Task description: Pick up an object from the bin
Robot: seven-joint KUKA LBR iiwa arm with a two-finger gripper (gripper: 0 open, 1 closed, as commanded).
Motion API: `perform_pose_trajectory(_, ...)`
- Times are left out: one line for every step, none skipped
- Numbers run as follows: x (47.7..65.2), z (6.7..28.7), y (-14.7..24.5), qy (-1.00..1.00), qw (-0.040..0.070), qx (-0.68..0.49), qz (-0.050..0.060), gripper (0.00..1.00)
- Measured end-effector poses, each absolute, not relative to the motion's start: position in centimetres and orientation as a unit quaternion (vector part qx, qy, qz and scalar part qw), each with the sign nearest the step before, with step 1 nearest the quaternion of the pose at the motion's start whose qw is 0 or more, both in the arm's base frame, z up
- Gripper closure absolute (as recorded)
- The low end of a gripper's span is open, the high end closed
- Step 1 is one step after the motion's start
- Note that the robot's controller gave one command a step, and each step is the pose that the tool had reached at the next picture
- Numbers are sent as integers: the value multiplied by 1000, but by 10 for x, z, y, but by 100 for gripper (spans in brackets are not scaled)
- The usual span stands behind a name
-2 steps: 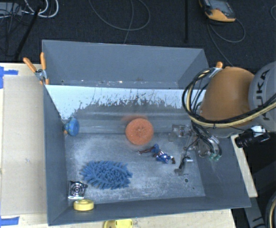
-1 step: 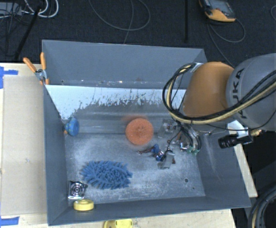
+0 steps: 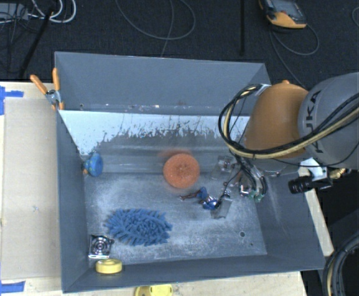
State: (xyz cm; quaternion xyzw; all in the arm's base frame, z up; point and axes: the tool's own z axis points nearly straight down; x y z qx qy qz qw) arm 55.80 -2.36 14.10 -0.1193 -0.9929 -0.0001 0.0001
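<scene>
In the camera view the arm reaches into the bin (image 3: 167, 91), and its claw (image 3: 220, 206) hangs low over the floor just right of and below the orange disc (image 3: 181, 170), which serves here as the landmark. Whether the claw is spread or pressed together I cannot tell, since the wrist and its cables crowd it. Touching or almost touching its tip, just below and right of the disc, lies a small blue and red piece (image 3: 202, 195), thin and irregular, probably hard plastic; that looks like the thing to pick, though I cannot see it pinched. To do this step well, I would centre the claw over the thicker blue part, come straight down to the metal floor, and close across the narrow side, because so slim a piece could slip or skate on the smooth, dusty sheet. The disc itself looks round, rough and spongy. Well below and left of it sits a blue bristly clump (image 3: 137, 227), soft and spiky. Far left of the disc rests a little blue ball (image 3: 94, 164); far below and left are a shiny metal part (image 3: 100, 245) and a yellow roll (image 3: 108, 266)
</scene>
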Motion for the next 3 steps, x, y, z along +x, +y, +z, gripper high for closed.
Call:
perform_pose_trajectory(552, 74, -35, -979, -1, -202, 0, 0)
perform_pose_trajectory(548, 65, -34, -978, -1, -210, 0, 100)
perform_pose_trajectory(547, 66, -33, -977, -1, -211, 0, 100)
